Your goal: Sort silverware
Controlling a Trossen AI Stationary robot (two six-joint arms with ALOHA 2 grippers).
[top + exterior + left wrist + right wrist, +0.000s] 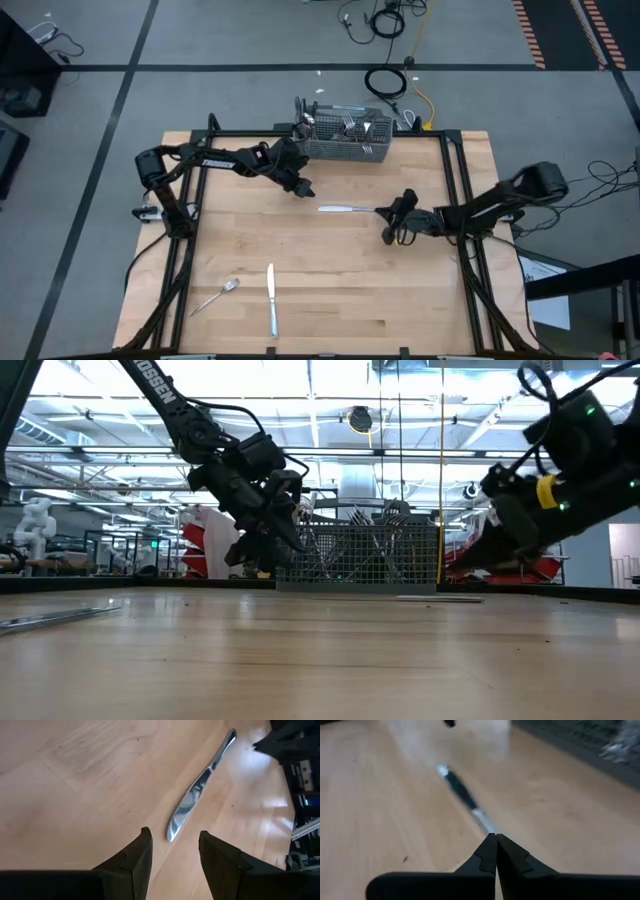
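Silverware is spread over a pale wooden worktop (330, 290) framed by dark rails. From above, a slim shiny table knife (345, 209) is seen lying flat a little right of the worktop's middle, its handle end at the right gripper (390, 214). That gripper's fingers are shown pressed together in the right wrist view, and the knife (465, 797) runs straight out from their tips; whether the handle is actually pinched there cannot be told from any view.

The left gripper (303, 188) hangs just beyond the knife's blade tip, between it and a grey wire-mesh rectangular basket (347, 149) at the far edge. Its two dark fingers (137, 862) are seen parted in the left wrist view, with nothing between them; the knife's rounded blade end (172, 831) lies on the wood just ahead of the gap. The low view alone shows this gripper (262, 550) held clear above the worktop's surface, in front of the basket.

Only the high view shows the near part of the worktop: a small silver fork (215, 296) lies slanted toward the near left corner, and a second table knife (271, 298) lies just to its right, pointing at the near edge. More forks and spoons (350, 124) stand upright in the basket, their heads visible through the mesh in the low view.
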